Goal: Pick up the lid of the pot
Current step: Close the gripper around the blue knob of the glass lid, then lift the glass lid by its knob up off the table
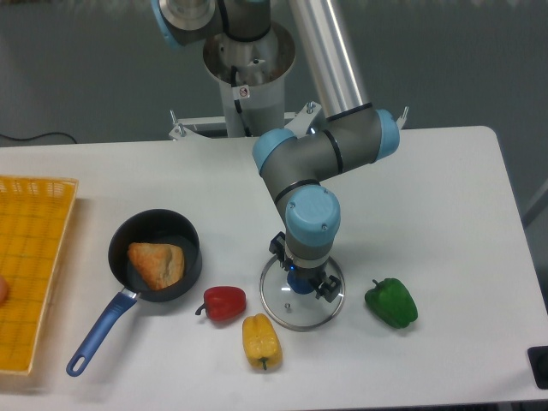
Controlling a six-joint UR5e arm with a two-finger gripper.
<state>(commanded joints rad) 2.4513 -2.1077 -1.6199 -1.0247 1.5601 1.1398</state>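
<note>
Right below your arm (312, 214), the lid (295, 312) lies flat on the bench (454, 231), a clear round disc with a blue knob (300, 282) at its middle. You have the tool (303, 270) low over it, its two fingers spread apart, with the knob showing in the space between their tips; you cannot tell from this view whether either tip touches the knob. To the left of the lid as you look at the view, you see a red pepper (224, 305) near its rim, and farther left a black pan (122, 242) with a brown piece (155, 264) in it. The pan's blue handle (100, 335) points down and to the left. Just beside the lid, on its lower-left side in the view, you have a yellow pepper (261, 342) on the bench, and to the lid's right a green pepper (392, 304). At the left edge of your view stands a yellow crate (38, 274), with an orange thing (2, 289) in it, cut off by the frame. You also see a black object (539, 368) at the right edge, only partly in view.
</note>
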